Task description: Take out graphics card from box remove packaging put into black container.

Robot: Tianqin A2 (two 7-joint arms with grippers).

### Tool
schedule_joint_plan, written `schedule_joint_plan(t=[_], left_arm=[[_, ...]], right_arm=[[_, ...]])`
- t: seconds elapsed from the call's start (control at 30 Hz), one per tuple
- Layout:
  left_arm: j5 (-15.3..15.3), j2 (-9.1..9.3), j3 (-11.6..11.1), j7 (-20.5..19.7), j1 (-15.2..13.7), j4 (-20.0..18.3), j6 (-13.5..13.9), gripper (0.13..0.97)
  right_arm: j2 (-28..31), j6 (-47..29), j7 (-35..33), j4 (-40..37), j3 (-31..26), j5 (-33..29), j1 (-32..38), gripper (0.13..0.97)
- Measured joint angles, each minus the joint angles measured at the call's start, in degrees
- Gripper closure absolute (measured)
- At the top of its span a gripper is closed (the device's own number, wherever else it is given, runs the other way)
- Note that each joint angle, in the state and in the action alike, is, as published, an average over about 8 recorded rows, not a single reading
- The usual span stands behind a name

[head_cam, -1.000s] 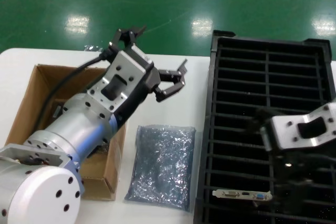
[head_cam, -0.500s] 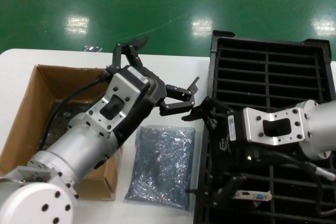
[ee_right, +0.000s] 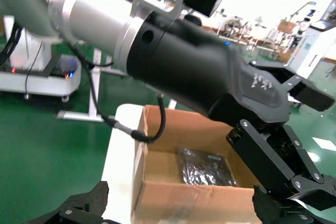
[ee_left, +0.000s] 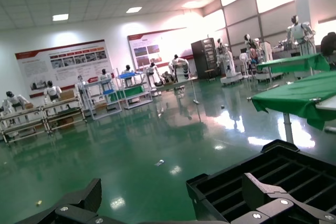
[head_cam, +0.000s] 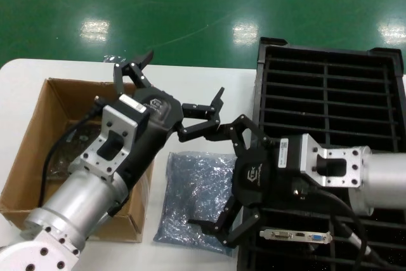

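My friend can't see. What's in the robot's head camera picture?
Two open robot grippers, the left gripper and the right gripper, hover over a white table. Under them lie a crinkly plastic bag, a cardboard box, and a black container holding a graphics card.

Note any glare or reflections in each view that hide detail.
Head view: ceiling lights glare off the green floor, and the packaging glints. Left wrist view: bright windows wash out the upper corner, with reflections on the floor. Right wrist view: bright glare washes out the top, bagged board in the box shines.

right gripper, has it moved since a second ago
Yes. The right gripper has swung left off the black container and now hangs open over the packaging.
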Motion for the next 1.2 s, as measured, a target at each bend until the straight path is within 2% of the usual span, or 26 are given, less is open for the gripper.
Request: schedule_joint_plan(t=[0.37, 0.67, 1.2], left_arm=[[-11.9, -1.78, -0.5, 7.0, 3.7, 3.8, -7.6, 0.144], [-21.8, -3.24, -0.9, 12.9, 6.7, 6.9, -13.8, 0.132], [-39.1, -5.81, -1.5, 22.8, 12.0, 12.4, -24.9, 0.132]], right_arm=[[-4.0, 5.2, -5.6, -1.5, 7.4, 4.0, -11.7, 0.129], [-7.3, 25.5, -10.0, -2.8, 15.0, 7.2, -21.2, 0.129], [-13.1, 44.9, -17.8, -5.1, 27.0, 13.0, -38.1, 0.129]])
